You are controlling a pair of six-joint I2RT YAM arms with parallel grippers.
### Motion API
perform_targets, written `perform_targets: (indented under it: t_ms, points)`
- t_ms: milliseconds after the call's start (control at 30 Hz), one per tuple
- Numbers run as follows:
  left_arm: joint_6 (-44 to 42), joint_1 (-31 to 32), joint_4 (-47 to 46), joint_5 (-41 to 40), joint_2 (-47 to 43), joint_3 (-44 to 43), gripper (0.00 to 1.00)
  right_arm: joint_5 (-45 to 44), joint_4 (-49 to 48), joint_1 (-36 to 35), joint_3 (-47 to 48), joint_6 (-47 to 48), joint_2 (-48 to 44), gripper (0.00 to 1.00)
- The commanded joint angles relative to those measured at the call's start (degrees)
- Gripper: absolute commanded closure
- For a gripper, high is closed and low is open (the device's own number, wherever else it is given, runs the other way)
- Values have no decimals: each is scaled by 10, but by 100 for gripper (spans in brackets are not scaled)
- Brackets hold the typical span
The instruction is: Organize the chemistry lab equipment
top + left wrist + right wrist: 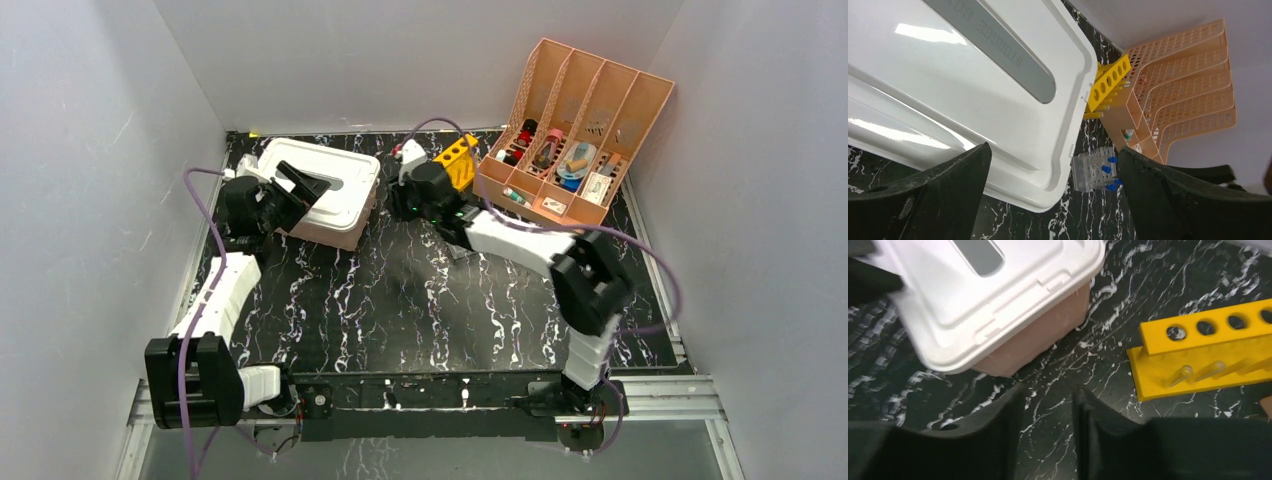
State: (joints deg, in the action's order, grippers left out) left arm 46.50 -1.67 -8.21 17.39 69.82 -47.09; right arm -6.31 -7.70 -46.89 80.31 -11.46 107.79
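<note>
- Top external view: the left jaws sit over the near-left part of the white lid (325, 175) on the pink tub (335, 232). The right jaws hang well above the bench between that tub and the yellow test-tube rack (455, 160).
- Left wrist view: the left jaws stand wide, both fingers (923, 200) apart, with nothing held. The lid's rim runs beneath and ahead of them.
- Just ahead of the left jaws' right finger, a clear tube rack (1093, 170) with blue caps stands on the bench (1098, 220), close beside the lid's edge. Farther ahead are the yellow rack and the peach file organizer (1188, 90).
- Right wrist view: the right jaws are partly apart with a narrow gap, and only bare bench shows between the fingers (988, 440).
- The tub is ahead-left of the right jaws. The yellow rack is ahead-right, with no tubes in it.
- The lab equipment (560, 165) lies as small items in the organizer's front slots, to the right of the right jaws and well apart from the left jaws. The items are too small to tell which is which.
</note>
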Motion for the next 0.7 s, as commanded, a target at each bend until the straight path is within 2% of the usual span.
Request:
perform_targets:
  t_ms: [0, 133, 233, 267, 300, 433, 667]
  points:
    - [-80, 2, 68, 50, -75, -58, 2, -77, -73, 2, -201, 18, -289, 37]
    - [-120, 3, 105, 39, -115, -54, 2, -141, -5, 10, -292, 17, -413, 28]
    - [-136, 3, 134, 20, -137, -43, 2, -170, 42, 17, -346, -7, -499, 27]
    - [-143, 3, 165, 13, -150, -40, 2, -192, 91, 18, -392, -31, -579, 26]
    - [-142, 3, 167, 13, -155, -37, 2, -198, 98, 19, -408, -36, -599, 26]
    - [-142, 3, 163, 6, -166, -25, 2, -213, 124, 20, -419, -46, -629, 26]
    - [-144, 3, 174, 14, -148, -36, 2, -210, 126, 20, -407, -47, -610, 26]
